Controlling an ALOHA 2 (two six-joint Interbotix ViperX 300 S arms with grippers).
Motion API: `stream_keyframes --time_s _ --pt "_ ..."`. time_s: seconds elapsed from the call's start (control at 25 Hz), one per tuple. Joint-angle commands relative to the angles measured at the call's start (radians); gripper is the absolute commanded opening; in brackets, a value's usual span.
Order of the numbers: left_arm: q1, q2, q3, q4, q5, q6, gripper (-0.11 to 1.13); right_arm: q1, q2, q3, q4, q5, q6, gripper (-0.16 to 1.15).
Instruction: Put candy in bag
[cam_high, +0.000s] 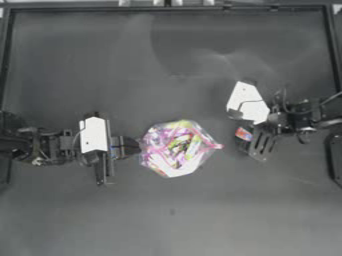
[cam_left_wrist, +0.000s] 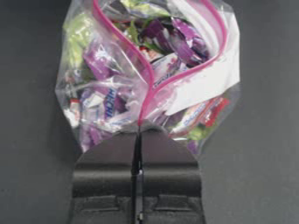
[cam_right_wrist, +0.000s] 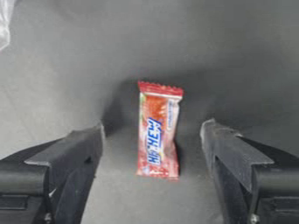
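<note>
Left claw (cam_left_wrist: 138, 135) is clenched on the bag's (cam_left_wrist: 146, 74) pink seal strip; bag is full of mixed wrapped sweets, mouth gaping, mid-counter (cam_high: 167, 60). One candy (cam_right_wrist: 158, 130), red wrapper with blue lettering that reads HI-CHEW, lies flat on the counter just right of the bag. Right claw (cam_right_wrist: 153, 142) is released, one jaw either side of the candy, not touching.

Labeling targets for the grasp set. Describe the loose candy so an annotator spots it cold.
On the dark table, look right of the clear bag that the left hand pinches shut. The candy lies flat between the right hand's open jaws. It is the only sweet outside the bag: red-orange wrapper with blue lettering.
</note>
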Motion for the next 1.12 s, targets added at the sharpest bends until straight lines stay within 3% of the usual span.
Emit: stream_keyframes --time_s 0.04,0.4,0.72,1.12 --pt "0.002 -0.014 -0.015 0.002 -0.003 0.000 0.16 -0.002 -0.006 -0.015 0.003 -0.006 0.000 0.94" --pt "0.000 -0.014 -0.017 0.002 -0.003 0.000 0.16 -0.002 0.011 -0.014 0.008 -0.006 0.003 0.90" --pt "0.000 -0.014 -0.015 0.002 -0.003 0.000 0.15 -0.002 0.012 -0.008 0.002 0.003 0.002 0.48" --pt "0.000 -0.014 -0.017 0.002 -0.003 0.000 0.16 0.002 -0.026 -0.015 0.000 0.031 -0.002 0.46"
